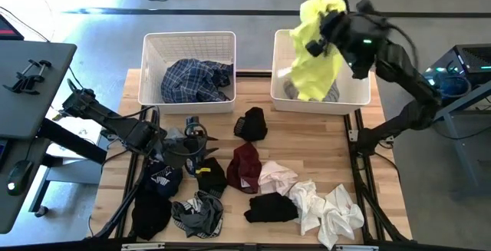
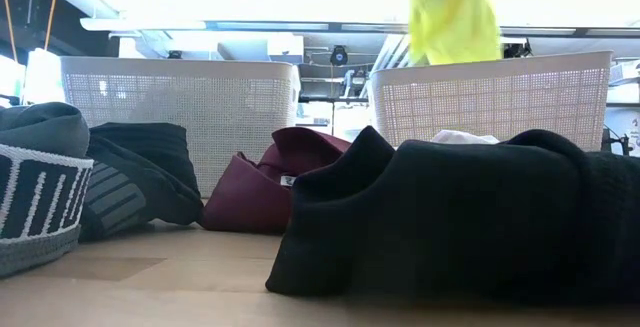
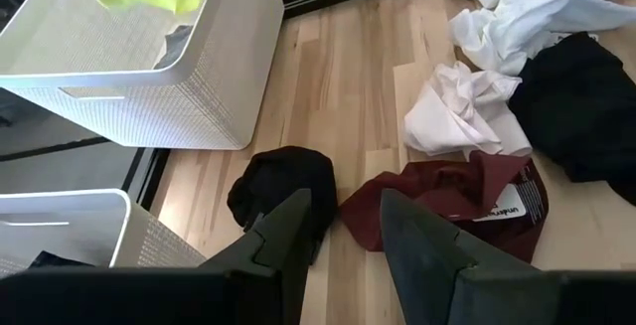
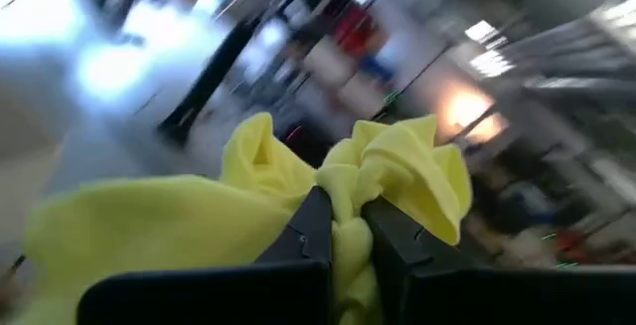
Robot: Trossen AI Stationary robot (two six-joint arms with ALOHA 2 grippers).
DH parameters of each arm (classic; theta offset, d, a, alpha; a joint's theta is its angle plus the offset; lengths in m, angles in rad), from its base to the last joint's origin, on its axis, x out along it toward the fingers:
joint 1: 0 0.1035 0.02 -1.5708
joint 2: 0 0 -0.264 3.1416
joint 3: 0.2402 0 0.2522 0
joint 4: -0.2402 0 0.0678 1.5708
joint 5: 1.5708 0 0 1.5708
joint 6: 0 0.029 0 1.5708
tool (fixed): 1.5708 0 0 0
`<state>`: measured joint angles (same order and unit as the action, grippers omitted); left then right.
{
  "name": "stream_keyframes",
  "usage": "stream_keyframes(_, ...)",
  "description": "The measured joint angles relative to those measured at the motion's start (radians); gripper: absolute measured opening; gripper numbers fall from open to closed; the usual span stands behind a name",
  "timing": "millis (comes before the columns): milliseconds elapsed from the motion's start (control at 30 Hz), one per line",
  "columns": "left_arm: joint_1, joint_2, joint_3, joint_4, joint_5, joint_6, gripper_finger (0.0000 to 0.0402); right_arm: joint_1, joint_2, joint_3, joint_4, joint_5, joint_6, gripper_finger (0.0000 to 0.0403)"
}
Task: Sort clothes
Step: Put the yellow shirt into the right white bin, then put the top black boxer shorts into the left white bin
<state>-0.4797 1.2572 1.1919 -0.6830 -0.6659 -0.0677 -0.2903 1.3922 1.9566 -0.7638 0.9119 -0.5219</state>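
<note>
My right gripper is shut on a neon yellow garment held above the right white bin; it also shows in the low view and the right wrist view. A grey garment lies in that bin. A blue plaid garment lies in the left bin. Black, maroon, white and pale pink garments lie on the table. My left gripper is open over the table's left part, empty, near a small black garment. My right gripper pinches a bunched fold of the neon yellow garment between its two fingers. The garment is lifted clear and hangs slack below the gripper, over the right bin.
Both bins stand at the table's far edge. Loose garments fill the near half of the table, with a dark grey and black pile near my left arm. Bare wood lies between the bins and the pile.
</note>
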Motion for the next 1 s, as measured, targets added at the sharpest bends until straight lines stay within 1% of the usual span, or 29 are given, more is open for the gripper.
stream_keyframes(100, 0.0, 0.001, 0.0, 0.0, 0.0, 0.0, 0.011, -0.096, 0.006, -0.044, -0.233, -0.223, 0.213, 0.0012)
stream_keyframes(167, 0.0, 0.002, 0.0, 0.0, 0.0, 0.001, 0.011, -0.154, 0.008, -0.102, -0.324, -0.371, 0.307, 0.0012)
stream_keyframes(233, 0.0, 0.003, 0.0, -0.001, 0.0, 0.001, 0.011, -0.203, 0.009, -0.186, -0.372, -0.465, 0.357, 0.0012)
stream_keyframes(267, 0.0, 0.003, 0.0, 0.0, 0.0, 0.001, 0.011, -0.221, 0.009, -0.235, -0.375, -0.488, 0.371, 0.0012)
stream_keyframes(333, 0.0, 0.003, 0.0, 0.0, 0.0, 0.0, 0.011, -0.25, 0.01, -0.332, -0.373, -0.498, 0.408, 0.0015)
stream_keyframes(400, 0.0, 0.003, 0.0, 0.0, 0.0, 0.0, 0.011, -0.274, 0.01, -0.421, -0.364, -0.498, 0.416, 0.0031)
stream_keyframes(467, 0.0, 0.003, 0.0, 0.0, 0.0, 0.0, 0.011, -0.296, 0.01, -0.492, -0.349, -0.497, 0.428, 0.0061)
stream_keyframes(533, 0.0, 0.003, 0.0, 0.0, 0.0, 0.0, 0.011, -0.318, 0.01, -0.533, -0.354, -0.485, 0.448, 0.0099)
stream_keyframes(633, 0.0, 0.003, 0.0, 0.0, 0.0, -0.007, 0.011, -0.341, 0.01, -0.533, -0.391, -0.406, 0.517, 0.0159)
stream_keyframes(700, 0.0, 0.003, 0.0, 0.0, 0.0, -0.01, 0.011, -0.346, 0.01, -0.496, -0.441, -0.332, 0.56, 0.0194)
stream_keyframes(767, 0.0, 0.003, 0.0, 0.0, 0.0, -0.017, 0.011, -0.343, 0.007, -0.441, -0.491, -0.278, 0.603, 0.022)
stream_keyframes(800, 0.0, 0.003, 0.0, -0.001, 0.0, -0.025, 0.011, -0.333, 0.006, -0.412, -0.515, -0.275, 0.624, 0.0228)
stream_keyframes(867, -0.001, 0.003, 0.0, -0.001, 0.0, -0.037, 0.011, -0.288, -0.003, -0.377, -0.538, -0.309, 0.661, 0.0237)
stream_keyframes(933, -0.009, 0.003, 0.0, -0.006, -0.001, -0.057, 0.011, -0.203, -0.025, -0.374, -0.526, -0.348, 0.676, 0.0239)
stream_keyframes(1000, -0.02, 0.003, -0.007, -0.004, 0.0, -0.079, 0.011, -0.085, -0.046, -0.387, -0.493, -0.355, 0.684, 0.0238)
